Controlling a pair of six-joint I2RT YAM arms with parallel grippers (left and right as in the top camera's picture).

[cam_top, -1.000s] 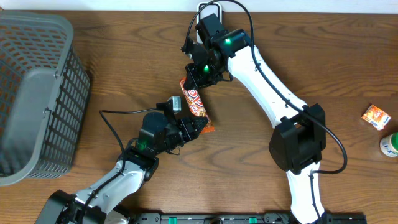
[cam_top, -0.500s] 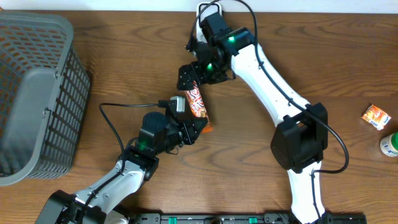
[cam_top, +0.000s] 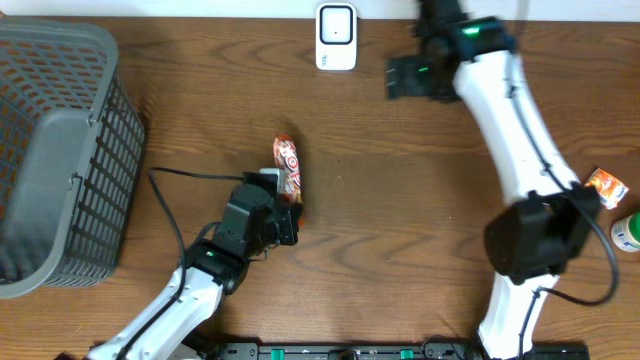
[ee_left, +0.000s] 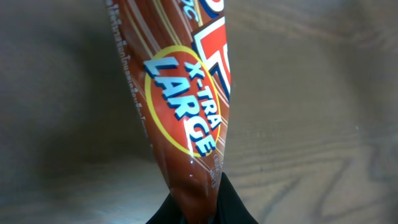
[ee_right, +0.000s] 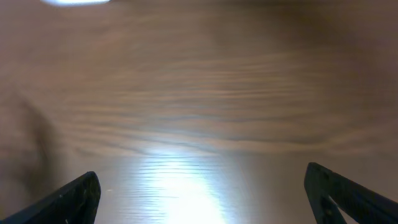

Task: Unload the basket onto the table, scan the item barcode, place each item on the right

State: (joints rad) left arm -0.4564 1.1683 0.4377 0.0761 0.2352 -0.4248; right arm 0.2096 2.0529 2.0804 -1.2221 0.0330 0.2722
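Since the table is the biggest thing going, I'll start there: dark wood grain, with both arms coming in from the near edge. On the left side sits a grey plastic basket with mesh walls, well apart from everything else.

Next biggest is the white right arm, stretched all the way to the far edge. Its right gripper hangs over bare wood just right of the scanner. From its wrist camera you can see the jaws spread as wide as they go, with nothing between them but table.

The left arm is shorter in view, angled in from the bottom left. Its left gripper is clamped tight on the near end of the snack bar, pinching the crimped tail of the wrapper. The bar points away from the gripper toward the far edge, a bit left of the middle of the table. It's orange-brown with a red and white logo. Up close on the left wrist view, the wrapper reads "X-TRA LARGE" in a yellow oval. Can't tell whether the far tip is resting on the wood or lifted off it.

The scanner is a small white unit at the far edge, well apart from the bar.

Way off right there's a little orange packet, and just beside it a small bottle at the very edge.
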